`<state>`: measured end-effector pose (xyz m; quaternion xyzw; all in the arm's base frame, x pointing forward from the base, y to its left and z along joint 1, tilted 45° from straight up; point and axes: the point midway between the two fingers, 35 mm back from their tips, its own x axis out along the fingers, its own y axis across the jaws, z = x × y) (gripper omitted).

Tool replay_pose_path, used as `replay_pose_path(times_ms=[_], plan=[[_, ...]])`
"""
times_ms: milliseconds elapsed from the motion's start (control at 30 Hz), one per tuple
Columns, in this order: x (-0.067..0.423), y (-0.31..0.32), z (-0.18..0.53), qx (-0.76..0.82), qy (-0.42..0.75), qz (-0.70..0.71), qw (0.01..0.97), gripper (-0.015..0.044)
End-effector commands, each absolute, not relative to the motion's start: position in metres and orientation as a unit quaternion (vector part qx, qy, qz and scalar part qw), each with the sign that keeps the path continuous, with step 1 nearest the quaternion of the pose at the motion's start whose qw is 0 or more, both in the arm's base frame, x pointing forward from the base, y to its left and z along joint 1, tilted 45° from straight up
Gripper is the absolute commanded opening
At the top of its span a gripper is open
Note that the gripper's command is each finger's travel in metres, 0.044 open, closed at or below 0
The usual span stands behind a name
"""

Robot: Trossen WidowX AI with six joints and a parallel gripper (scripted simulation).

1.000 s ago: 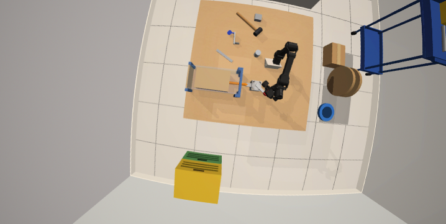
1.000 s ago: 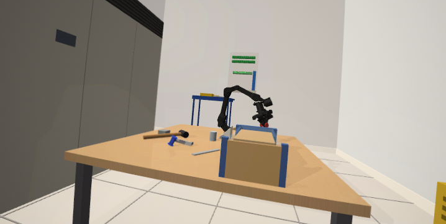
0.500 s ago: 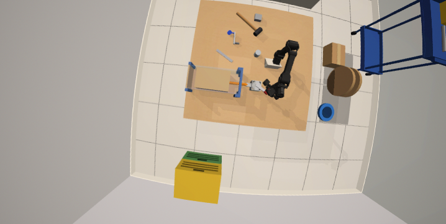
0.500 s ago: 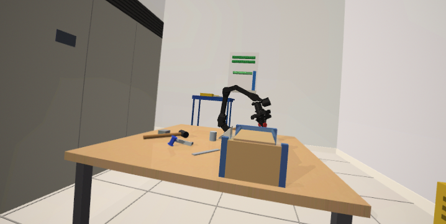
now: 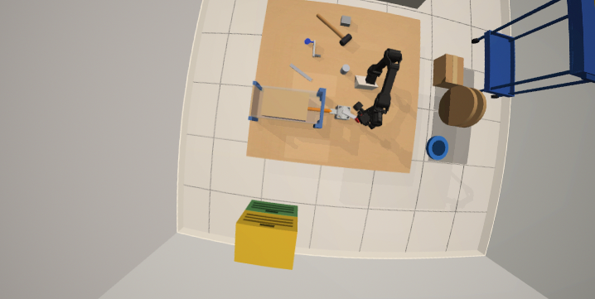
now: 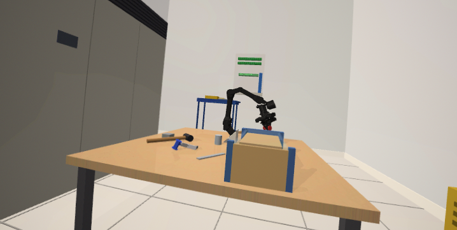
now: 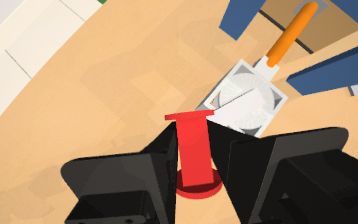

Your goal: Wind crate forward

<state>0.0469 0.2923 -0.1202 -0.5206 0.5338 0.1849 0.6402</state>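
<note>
- The winding step is judged to be in hand: the claw (image 7: 194,150) is clamped on the red grip (image 7: 194,150) of the winch handle, whose pale arm (image 7: 240,107) is seen lying across the top of the winch (image 7: 247,102).
- The winch is set on the worktop (image 5: 332,147) just beside the blue steel frame (image 5: 319,108) at the mouth of the rack, and an orange strap (image 5: 318,108) is run from it into the cubby.
- The crate (image 5: 284,104) is seen inside the clear-panelled cubby, sitting flat as far as can be told; whether its front is touching the frame cannot be told from these views.
- The next move is judged to call for the grip to be swept further round the winch's axis, with the key kept down in its hole (a lifted wrist could pull it out), and for the crate to be watched for tipping.
- Elsewhere on the worktop a hammer (image 5: 334,30), a blue-knobbed crank (image 5: 312,46), a flat metal bar (image 5: 301,72), a small grey cylinder (image 5: 345,69) and a grey block (image 5: 345,20) are left lying, well apart from the winch.
- The worktop is of pale wood on dark legs; the room is tiled, with grey cabinets along one wall, a blue trolley (image 5: 536,47) and a yellow box (image 5: 266,237).
</note>
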Motion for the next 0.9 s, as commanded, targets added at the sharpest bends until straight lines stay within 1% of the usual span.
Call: replay_pose_path(times_ms=[0,867], plan=[[0.043,0.279,-0.115,-0.53,0.538,0.179,0.63,0.0],[0.043,0.259,-0.097,-0.531,0.538,0.178,0.63,0.0]])
